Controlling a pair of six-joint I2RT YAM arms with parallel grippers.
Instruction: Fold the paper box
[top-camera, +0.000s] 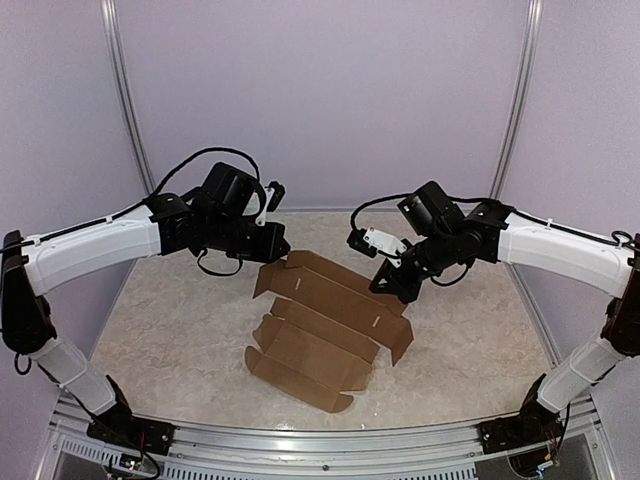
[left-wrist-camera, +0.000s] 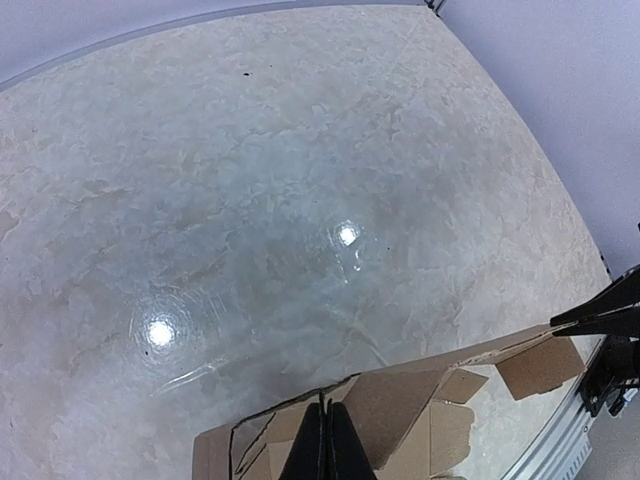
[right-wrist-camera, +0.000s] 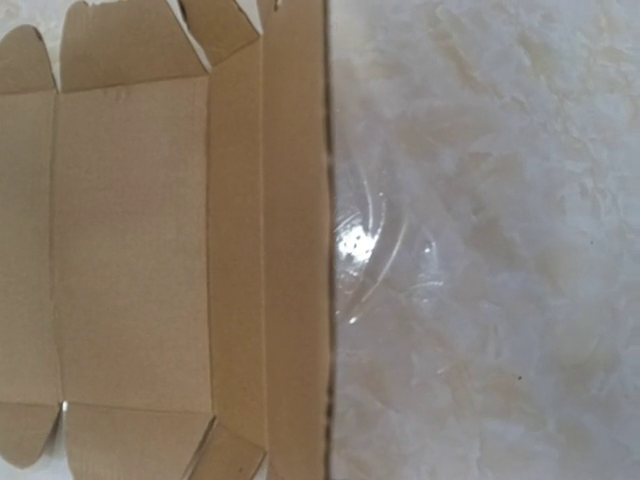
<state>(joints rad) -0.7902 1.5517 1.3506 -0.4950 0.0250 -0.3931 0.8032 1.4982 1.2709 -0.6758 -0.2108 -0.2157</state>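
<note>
Centrally, the paper box (top-camera: 320, 325) is held up over the table (top-camera: 170, 320) between both grippers; its far-left edge is pinched by the closed left gripper (top-camera: 280, 245), while the right gripper (top-camera: 388, 287), fully closed, is held at its right edge

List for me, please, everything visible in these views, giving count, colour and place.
paper box: one, brown, an unfolded die-cut sheet held up over mid-table.
table: one, beige marbled, under everything.
walls: three, pale lilac, behind and on both sides.
frame rail: one, silver, along the near edge.
left arm: one, white and black, reaching in from the left.
right arm: one, white and black, reaching in from the right.
left gripper: one, black, shut, apparently pinching the box's far left edge.
right gripper: one, black, shut, by the box's far right edge.
</note>
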